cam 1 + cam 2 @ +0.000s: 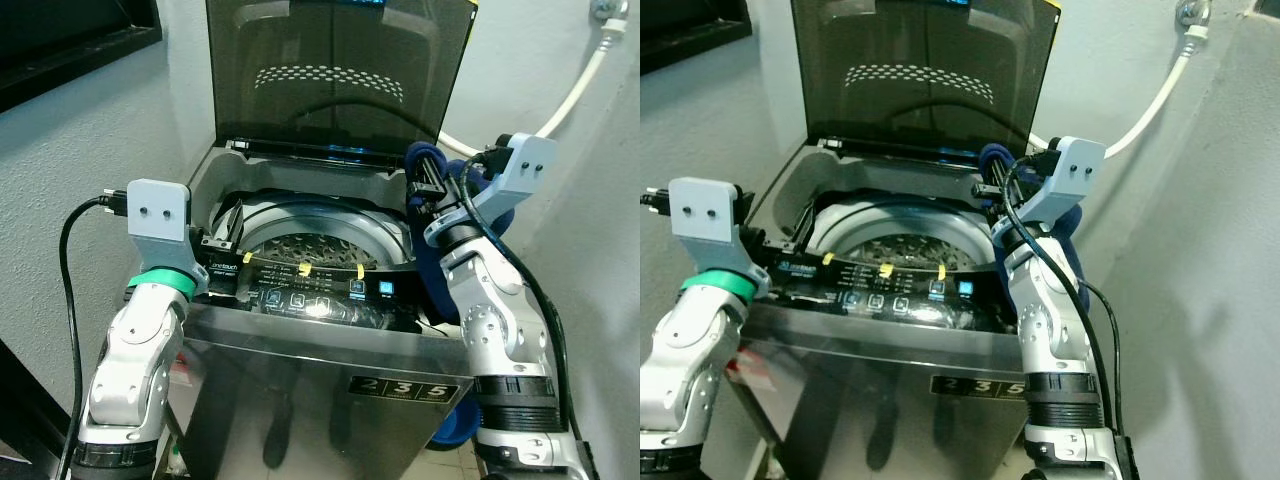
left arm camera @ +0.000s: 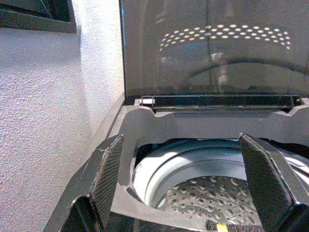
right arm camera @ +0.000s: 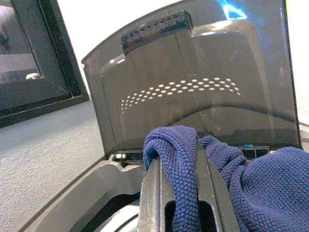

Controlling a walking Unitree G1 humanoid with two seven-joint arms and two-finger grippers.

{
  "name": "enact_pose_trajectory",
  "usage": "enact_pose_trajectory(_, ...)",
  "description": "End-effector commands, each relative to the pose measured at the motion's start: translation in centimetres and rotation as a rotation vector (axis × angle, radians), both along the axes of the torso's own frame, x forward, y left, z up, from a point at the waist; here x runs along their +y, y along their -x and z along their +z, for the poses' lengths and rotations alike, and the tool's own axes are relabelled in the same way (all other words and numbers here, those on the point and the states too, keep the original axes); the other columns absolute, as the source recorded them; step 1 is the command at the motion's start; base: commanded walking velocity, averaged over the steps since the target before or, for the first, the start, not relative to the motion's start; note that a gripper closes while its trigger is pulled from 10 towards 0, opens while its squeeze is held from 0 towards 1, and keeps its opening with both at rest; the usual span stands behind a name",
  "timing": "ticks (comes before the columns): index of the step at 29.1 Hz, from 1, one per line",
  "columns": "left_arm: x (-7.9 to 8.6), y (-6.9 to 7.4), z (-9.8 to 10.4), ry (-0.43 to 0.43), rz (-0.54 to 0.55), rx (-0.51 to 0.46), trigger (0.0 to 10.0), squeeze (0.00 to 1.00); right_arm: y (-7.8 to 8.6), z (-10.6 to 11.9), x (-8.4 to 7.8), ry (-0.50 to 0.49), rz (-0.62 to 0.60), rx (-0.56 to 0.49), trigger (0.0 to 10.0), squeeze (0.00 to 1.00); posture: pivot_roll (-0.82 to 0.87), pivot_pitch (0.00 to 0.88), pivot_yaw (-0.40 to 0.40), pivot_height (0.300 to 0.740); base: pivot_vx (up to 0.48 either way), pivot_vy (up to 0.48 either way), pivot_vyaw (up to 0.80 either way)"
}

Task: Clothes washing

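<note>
Blue knit garment (image 3: 251, 179), clamped in right gripper (image 3: 181, 159)

We see a home laundry corner: top-loading washing machine (image 1: 320, 330) with its smoked lid (image 1: 335, 70) up and perforated steel drum (image 2: 212, 203) exposed, white hose (image 1: 580, 90) running to a wall tap (image 1: 610, 10), rough plastered walls (image 1: 80, 150), tiled floor (image 1: 450, 462).

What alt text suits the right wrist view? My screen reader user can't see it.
The right gripper is clamped on a blue knitted garment, held before the washing machine's raised dark lid, with the tub rim below.
</note>
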State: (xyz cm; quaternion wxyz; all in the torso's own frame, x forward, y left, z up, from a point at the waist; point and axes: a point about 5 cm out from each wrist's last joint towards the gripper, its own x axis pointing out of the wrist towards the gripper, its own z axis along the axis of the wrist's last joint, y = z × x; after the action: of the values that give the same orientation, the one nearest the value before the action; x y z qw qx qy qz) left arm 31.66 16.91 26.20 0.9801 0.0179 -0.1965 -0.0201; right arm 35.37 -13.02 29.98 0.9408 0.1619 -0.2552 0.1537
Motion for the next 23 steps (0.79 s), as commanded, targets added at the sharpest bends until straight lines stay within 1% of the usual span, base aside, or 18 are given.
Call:
enact_pose_trajectory(1,-0.11,0.23,-0.02,0.0,-0.015,-0.004,10.0,0.0,0.11,0.06,0.29,0.005,0.008,-0.011,10.0,0.0,-0.01,0.0,0.002,0.74,0.0,0.0,0.0)
enact_pose_trajectory(2,-0.11,0.23,-0.02,0.0,-0.015,-0.004,10.0,0.0,0.11,0.06,0.29,0.005,0.008,-0.011,10.0,0.0,-0.01,0.0,0.002,0.74,0.0,0.0,0.0)
enact_pose_trajectory(10,-0.15,0.21,0.07,0.025,-0.024,-0.016,10.0,0.0,0.09,0.1,0.47,0.014,0.017,-0.016,10.0,0.0,-0.01,0.0,0.001,0.74,0.376,0.0,0.0)
enact_pose_trajectory(15,-0.2,0.22,-0.04,0.038,-0.031,-0.006,10.0,0.0,0.11,0.1,0.48,0.015,0.02,-0.016,10.0,0.0,-0.01,0.0,0.001,0.74,0.36,0.0,0.0)
enact_pose_trajectory(18,-0.36,0.36,-0.29,0.055,-0.049,0.0,10.0,0.0,0.07,0.02,0.46,0.012,0.021,-0.013,10.0,0.0,-0.01,0.0,-0.007,0.74,0.0,0.0,0.0)
enact_pose_trajectory(23,-0.39,0.45,-0.36,0.058,-0.051,0.004,10.0,0.0,0.07,-0.01,0.47,0.008,0.022,-0.012,10.0,0.0,-0.01,0.0,-0.008,0.74,0.0,0.0,0.0)
